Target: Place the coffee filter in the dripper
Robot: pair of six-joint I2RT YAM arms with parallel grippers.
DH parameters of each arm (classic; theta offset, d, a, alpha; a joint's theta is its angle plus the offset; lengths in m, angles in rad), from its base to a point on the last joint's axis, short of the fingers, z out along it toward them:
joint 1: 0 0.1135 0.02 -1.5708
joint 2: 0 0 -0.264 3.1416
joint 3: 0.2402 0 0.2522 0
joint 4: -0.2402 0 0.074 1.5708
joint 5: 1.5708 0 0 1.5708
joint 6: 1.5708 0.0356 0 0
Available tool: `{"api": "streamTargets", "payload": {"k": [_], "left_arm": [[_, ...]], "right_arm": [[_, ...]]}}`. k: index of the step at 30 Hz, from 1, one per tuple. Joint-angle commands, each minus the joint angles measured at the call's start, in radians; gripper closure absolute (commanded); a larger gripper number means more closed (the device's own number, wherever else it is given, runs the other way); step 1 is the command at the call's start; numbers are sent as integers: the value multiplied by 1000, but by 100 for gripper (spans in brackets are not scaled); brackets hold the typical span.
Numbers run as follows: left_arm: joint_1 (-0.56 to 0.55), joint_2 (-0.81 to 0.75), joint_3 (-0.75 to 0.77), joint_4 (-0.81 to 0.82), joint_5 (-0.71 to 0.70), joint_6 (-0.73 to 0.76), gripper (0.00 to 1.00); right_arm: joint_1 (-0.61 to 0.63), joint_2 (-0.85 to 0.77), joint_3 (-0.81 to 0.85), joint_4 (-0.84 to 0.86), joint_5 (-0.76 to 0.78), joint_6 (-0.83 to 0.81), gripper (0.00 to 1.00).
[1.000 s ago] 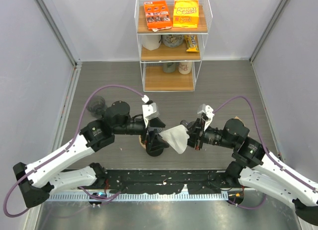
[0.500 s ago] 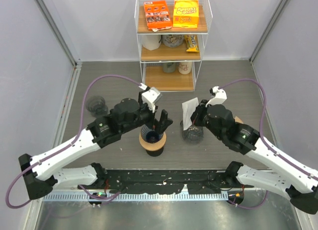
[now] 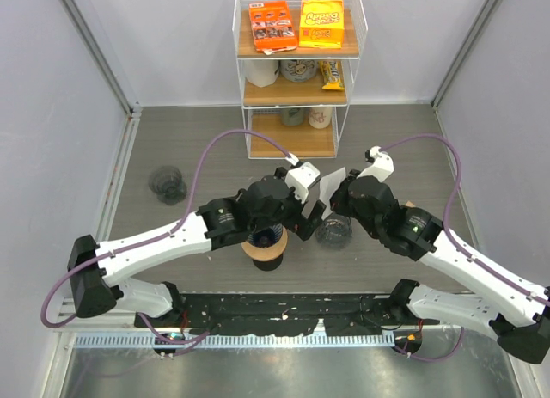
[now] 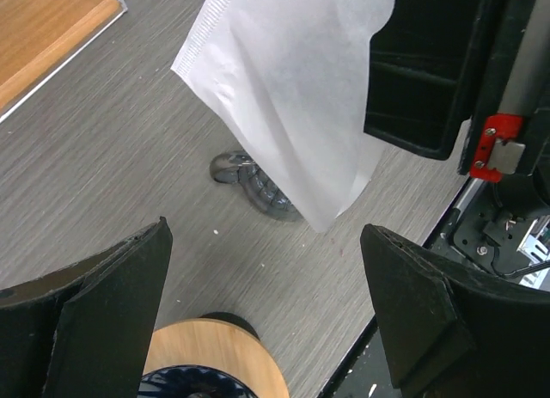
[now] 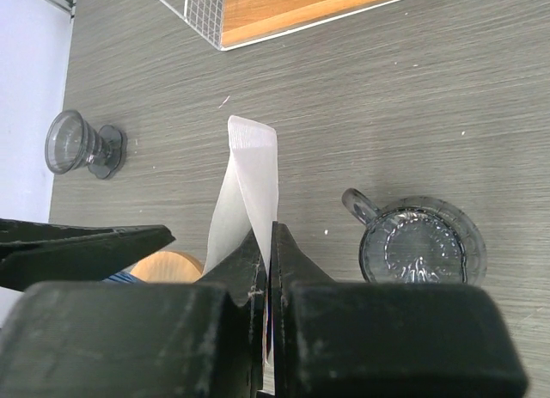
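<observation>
The right gripper (image 5: pixel 266 243) has its two black fingers pressed together on the lower edge of the white paper coffee filter (image 5: pixel 245 187). It pinches the folded sheet so that it stands up from the fingertips, clear of the grey wood-grain table (image 5: pixel 412 97).

From above, the filter (image 3: pixel 334 180) is in the air at about 2 o'clock from the dark blue cone dripper (image 3: pixel 265 250), which sits in a round wooden collar near the table's 6 o'clock edge. The filter is not in the dripper.

The left gripper (image 3: pixel 308 219) hovers between the dripper and the filter, at about 2 o'clock from the dripper. Its fingers are spread wide and hold nothing. In its own wrist view the filter (image 4: pixel 292 97) hangs at 12 o'clock above the open gap of the left gripper (image 4: pixel 266 303), touching neither finger. The dripper's wooden collar (image 4: pixel 219 364) shows at 6 o'clock.

A clear glass mug (image 3: pixel 333 232) stands upright on the table at 3 o'clock from the dripper, just beside it and below the filter. The filter hides part of the mug (image 4: pixel 249 179) in the left wrist view.

A small clear footed glass (image 3: pixel 168 183) sits at 10 o'clock from the dripper, well apart. A white wire rack (image 3: pixel 292 97) with wooden shelves, carrying orange packets on top, stands at the table's 12 o'clock.
</observation>
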Motion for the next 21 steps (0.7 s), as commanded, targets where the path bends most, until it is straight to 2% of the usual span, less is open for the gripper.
{"api": "streamTargets", "payload": {"k": [1, 4, 11, 18, 21], "left_arm": [[-13, -1, 30, 96, -62, -30, 0], [-13, -1, 13, 132, -83, -58, 0], [-13, -13, 7, 126, -282, -118, 0], [-13, -73, -91, 230, -292, -174, 5], [-13, -73, -87, 219, -318, -176, 5]], "right_arm": [[-1, -10, 5, 45, -14, 38, 95], [1, -18, -3, 51, -37, 42, 95], [-1, -39, -18, 74, -93, 25, 94], [-1, -25, -49, 120, -163, -68, 95], [-1, -19, -51, 131, -174, -97, 95]]}}
